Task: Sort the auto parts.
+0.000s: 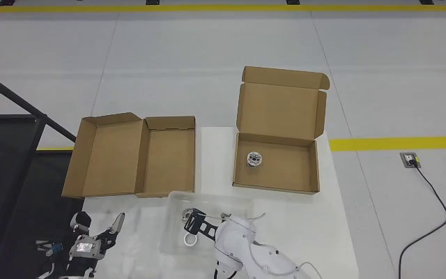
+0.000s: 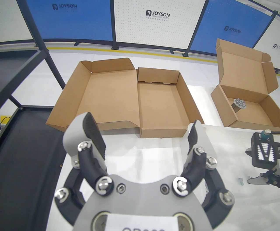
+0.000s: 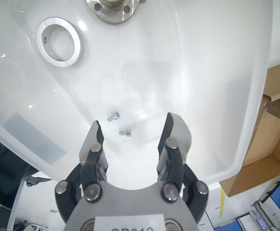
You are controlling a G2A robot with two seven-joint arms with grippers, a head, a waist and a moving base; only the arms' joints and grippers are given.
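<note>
My right gripper (image 3: 132, 125) hangs open over the clear plastic bin (image 3: 240, 122), with two small socket bolts (image 3: 125, 133) lying between and just beyond its fingertips. Farther along the bin floor lie an aluminium ring (image 3: 58, 44) and a steel flange hub (image 3: 113, 8). In the top view the right gripper (image 1: 194, 222) sits inside the bin (image 1: 240, 201) beside the ring (image 1: 189, 240). My left gripper (image 2: 142, 129) is open and empty above the table's near left corner, facing the flat left cardboard box (image 2: 161, 105). A round metal part (image 1: 254, 160) rests in the right cardboard box (image 1: 279, 183).
The left box (image 1: 167, 157) lies with its lid folded out flat to the left. The right box's lid stands upright behind it. A black rack (image 2: 24, 153) borders the table on the left. A loose bolt (image 2: 240, 181) lies near the right gripper in the left wrist view.
</note>
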